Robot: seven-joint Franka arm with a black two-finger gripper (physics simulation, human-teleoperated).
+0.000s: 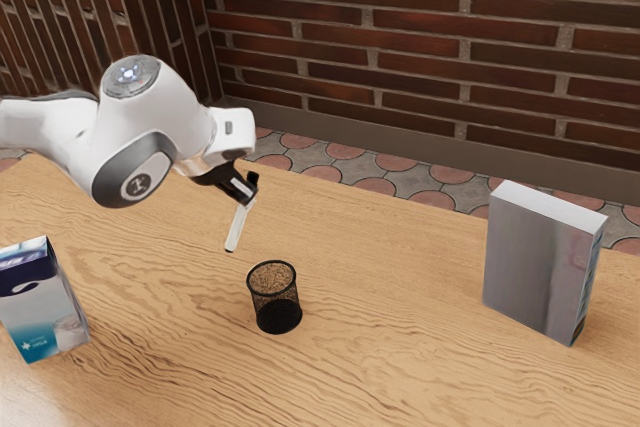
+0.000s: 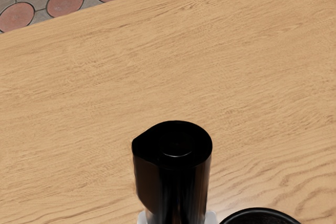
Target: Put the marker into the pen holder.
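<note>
Marker (image 2: 176,187) is seen closest to the wrist camera, black cap end toward the lens, with pale bits of the claw (image 1: 246,190) just visible on either side. Claw is closed on it: marker is pinched near the cap, white barrel hanging below, tilted, with its lower end angled toward the exterior view's left. It looks to be held clear of the surface (image 1: 400,357). Pen holder (image 1: 279,319), black mesh, is stood upright on the surface, near the marker but apart from it; marker is not in it. Blue and white carton (image 1: 45,317) and grey box (image 1: 530,262) are placed well apart, one on each side, and don't need to be touched. Step in hand is judged as carrying: grasp done, insertion not yet done. For the next move, the marker's lower end should be brought across over the holder's opening, tilt taken out as far as possible, then lowered inside the rim before it is let go. If it is lowered while slanted or off center, the rim could be caught and the light-looking holder tipped or pushed along.
</note>
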